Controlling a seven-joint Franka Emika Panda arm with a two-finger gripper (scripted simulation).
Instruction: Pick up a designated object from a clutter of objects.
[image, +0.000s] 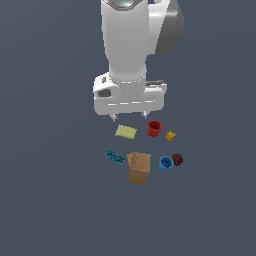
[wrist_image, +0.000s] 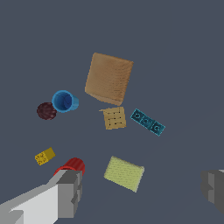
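gripper (image: 129, 116): wide open, empty, hovering above clutter, near yellow-green pad (image: 126, 131) and red cup (image: 154, 128)
teal piece (image: 115, 157): flat on worktop (image: 55, 200), just beside tan box (image: 139, 168), on exterior view's left of it
blue cup (image: 165, 163): touching maroon lump (image: 177, 159)
yellow block (image: 171, 135): near red cup
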